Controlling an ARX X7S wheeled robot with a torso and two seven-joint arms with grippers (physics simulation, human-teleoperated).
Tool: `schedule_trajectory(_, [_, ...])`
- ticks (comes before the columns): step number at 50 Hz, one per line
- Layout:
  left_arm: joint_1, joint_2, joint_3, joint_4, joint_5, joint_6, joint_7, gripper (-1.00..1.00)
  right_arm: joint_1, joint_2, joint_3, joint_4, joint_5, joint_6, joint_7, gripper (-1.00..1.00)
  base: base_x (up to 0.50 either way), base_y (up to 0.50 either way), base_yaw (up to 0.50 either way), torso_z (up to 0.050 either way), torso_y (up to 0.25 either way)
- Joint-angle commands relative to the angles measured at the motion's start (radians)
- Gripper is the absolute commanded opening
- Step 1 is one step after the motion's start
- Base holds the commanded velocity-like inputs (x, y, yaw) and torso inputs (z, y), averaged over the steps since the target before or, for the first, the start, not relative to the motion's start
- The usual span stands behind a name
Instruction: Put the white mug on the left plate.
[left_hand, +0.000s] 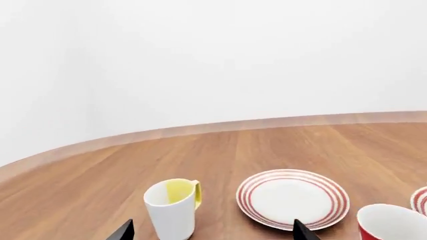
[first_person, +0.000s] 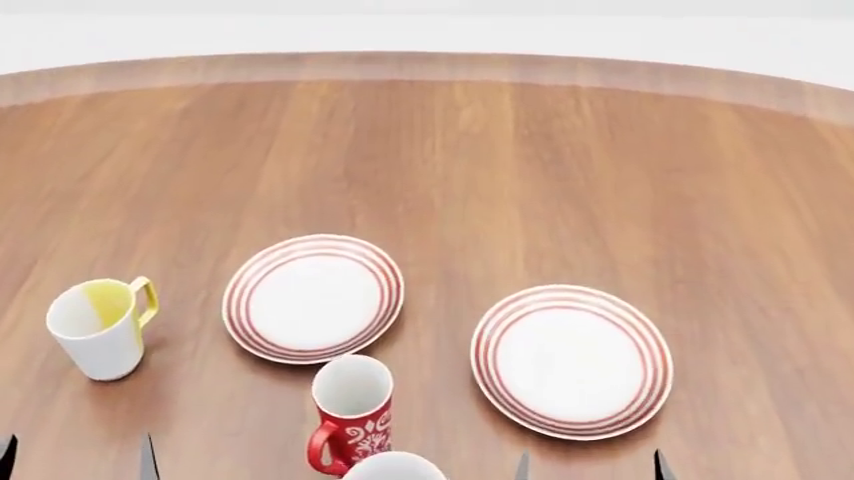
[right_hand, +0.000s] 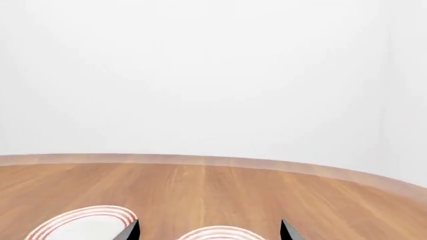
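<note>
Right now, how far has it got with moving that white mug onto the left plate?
Nothing looks done yet. The left plate lies bare. The white mug shows only its rim at the head view's near edge, beside the red mug. Nothing is in hand: the left gripper and right gripper are open and hold nothing. Reaching, grasping, lifting and placing all remain.

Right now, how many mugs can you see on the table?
3: yellow-lined mug far left, red patterned mug just below the left plate, and the white mug at the bottom edge, mostly cut off.
</note>
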Motion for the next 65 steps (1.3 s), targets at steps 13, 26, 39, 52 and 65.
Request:
schedule_trajectory(13, [0.003,-0.015,0.024,0.004,0.0,-0.002,-0.009,1.0,0.003,0.015,-0.014,0.001,0.009,0.002,0.02,1.0,0.36,0.0,0.0,0.0,0.0])
schedule_trajectory(26, [0.007,-0.022,0.032,0.005,-0.001,0.003,-0.017,1.0,0.001,0.023,-0.02,-0.004,0.011,0.001,0.032,1.0,0.36,0.02,0.0,0.0,0.001])
schedule_trajectory(39, [0.006,-0.029,0.038,0.006,-0.007,0.004,-0.022,1.0,-0.001,0.031,-0.023,-0.005,0.015,-0.004,0.045,1.0,0.36,0.06,0.0,0.0,0.0])
schedule_trajectory(52, [0.022,-0.054,0.052,0.03,-0.03,0.0,0.004,1.0,-0.006,0.041,-0.029,-0.01,0.025,-0.013,0.049,1.0,0.08,0.01,0.0,0.0,0.0])
schedule_trajectory(65, [0.107,-0.214,0.043,0.092,-0.091,0.045,0.146,1.0,0.007,0.046,-0.032,0.01,0.035,-0.01,0.056,1.0,0.0,0.0,0.0,0.0,0.0])
